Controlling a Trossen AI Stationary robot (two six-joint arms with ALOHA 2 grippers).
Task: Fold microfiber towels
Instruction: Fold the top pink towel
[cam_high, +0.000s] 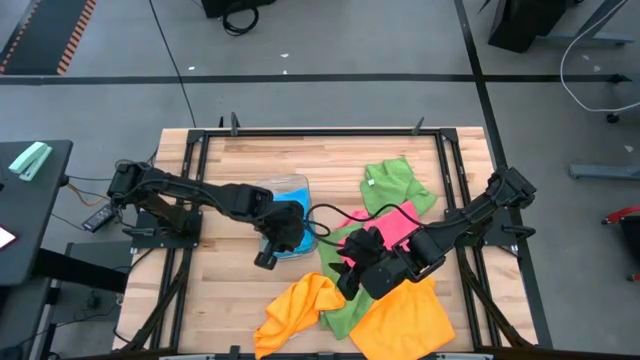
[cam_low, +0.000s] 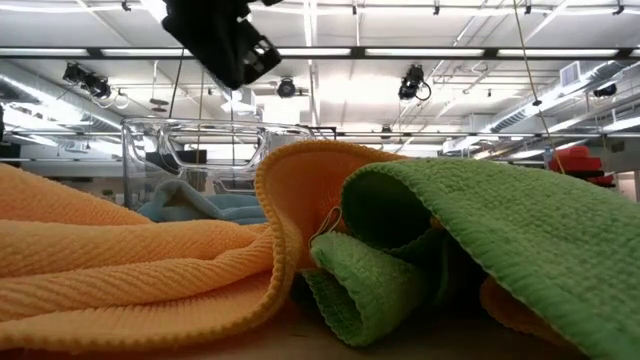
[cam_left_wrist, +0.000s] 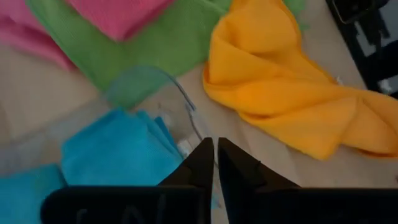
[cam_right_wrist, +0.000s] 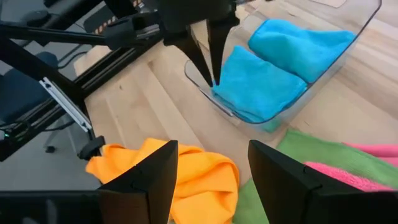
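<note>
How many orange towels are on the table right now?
2: one crumpled orange towel near the front edge, one flatter orange towel to its right under the right arm. Others may be hidden.

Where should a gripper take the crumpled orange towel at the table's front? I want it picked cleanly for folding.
Probably from above, at the raised fold of the orange towel. It lies bunched, with no flat edge showing, and a green towel sits against its side.

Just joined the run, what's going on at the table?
Towel folding is under way. Two folded blue towels lie in the clear plastic tray. The left gripper is at the tray's edge, fingers nearly together, holding nothing. The right gripper hovers open over the loose pile: an orange towel, green towel and pink towel, all unfolded.
</note>
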